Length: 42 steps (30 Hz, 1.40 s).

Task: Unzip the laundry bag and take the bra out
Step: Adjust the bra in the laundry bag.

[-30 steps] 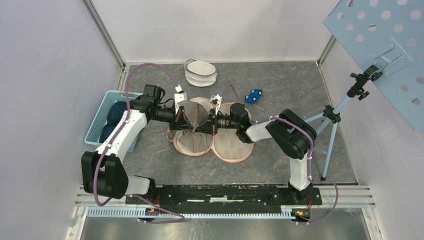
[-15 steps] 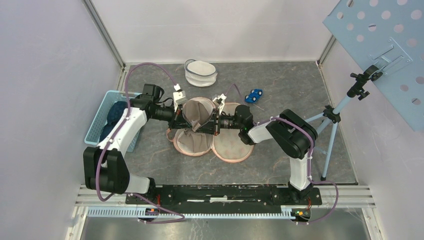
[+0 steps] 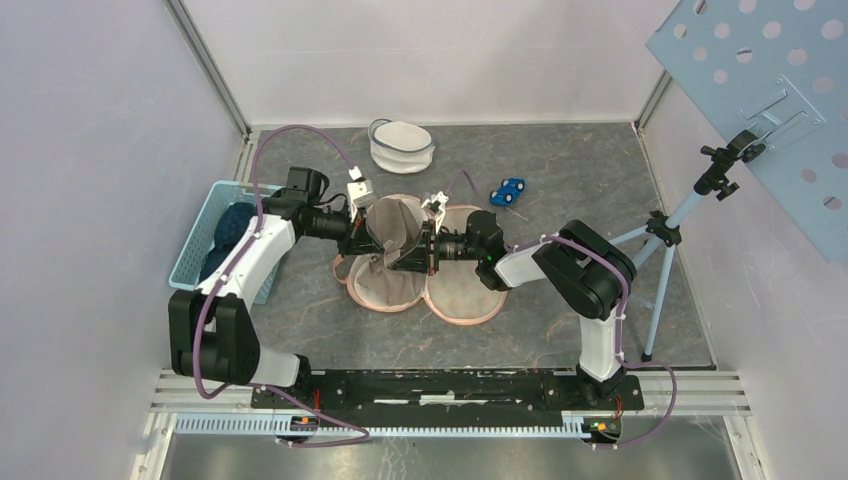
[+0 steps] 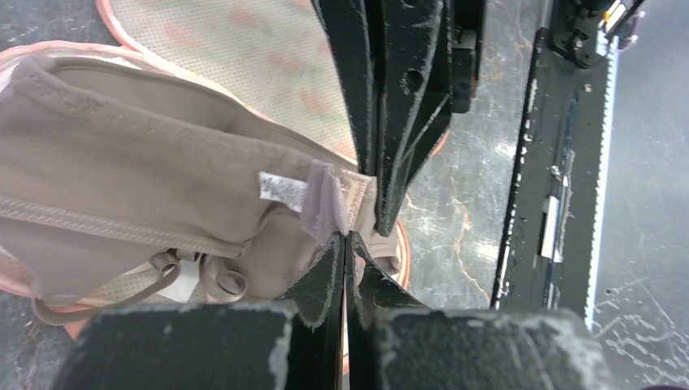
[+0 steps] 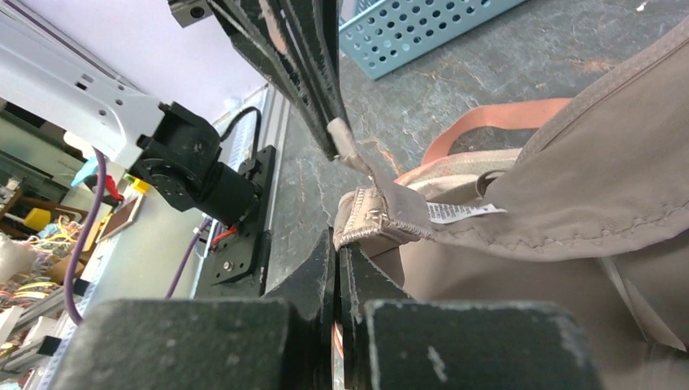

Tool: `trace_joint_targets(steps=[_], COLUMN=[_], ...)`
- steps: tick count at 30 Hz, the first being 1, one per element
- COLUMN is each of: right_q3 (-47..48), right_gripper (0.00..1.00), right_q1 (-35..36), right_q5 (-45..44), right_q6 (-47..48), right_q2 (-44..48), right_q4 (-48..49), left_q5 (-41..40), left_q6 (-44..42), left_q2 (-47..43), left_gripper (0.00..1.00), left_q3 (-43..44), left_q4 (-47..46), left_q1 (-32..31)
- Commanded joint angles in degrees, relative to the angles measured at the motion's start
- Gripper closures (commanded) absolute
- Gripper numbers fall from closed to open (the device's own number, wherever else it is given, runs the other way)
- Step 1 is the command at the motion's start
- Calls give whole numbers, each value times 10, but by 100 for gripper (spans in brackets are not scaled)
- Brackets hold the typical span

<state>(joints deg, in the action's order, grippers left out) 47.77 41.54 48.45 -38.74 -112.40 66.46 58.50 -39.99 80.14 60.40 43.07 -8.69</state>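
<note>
Two sets of fingers meet tip to tip over the middle of the bench, and both are clenched on the bra. The left fingers pinch one end of its beige band, as the left wrist view shows: the pads are pressed together on a small fabric tab, with the white care label just beside them. The right fingers are clamped on a stitched band end close by; in the right wrist view that end sits right at the closed tips. The left fingers slant down from above them and hold a pale strip. The two grips are almost touching.

Most of the bra spreads away from the fingers as a broad, folded cup, lifted between the two wrists, while its loose straps trail down on the left fingers' side.

Below the fingers lies the laundry bag, unzipped and spread flat as two round, pink-rimmed mesh halves side by side. Its dotted mesh shows under the bra, and its rim curves under the cloth.

Beyond the fingers, toward the back wall, stands a second round white mesh bag. A small blue toy car sits behind the right fingers. A light blue basket with dark cloth in it stands outside the left arm.
</note>
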Motion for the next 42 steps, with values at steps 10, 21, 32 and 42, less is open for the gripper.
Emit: trace_joint_targets(steps=[10, 21, 32, 42], right_q3=[-14, -3, 21, 46], right_gripper=[100, 100, 56, 57], right_q1=[3, 3, 2, 2], right_q5=[-23, -26, -31, -16], right_q6=[125, 145, 169, 145], right_q2=[22, 15, 28, 15], right_q4=[-119, -142, -161, -127], left_q5=[-22, -12, -6, -5], left_q6=[75, 44, 29, 20], left_q2=[12, 7, 6, 8], left_gripper=[98, 98, 98, 98], left_q3=[-30, -48, -51, -47], left_q4=[-104, -81, -62, -48], left_q1=[2, -15, -35, -36])
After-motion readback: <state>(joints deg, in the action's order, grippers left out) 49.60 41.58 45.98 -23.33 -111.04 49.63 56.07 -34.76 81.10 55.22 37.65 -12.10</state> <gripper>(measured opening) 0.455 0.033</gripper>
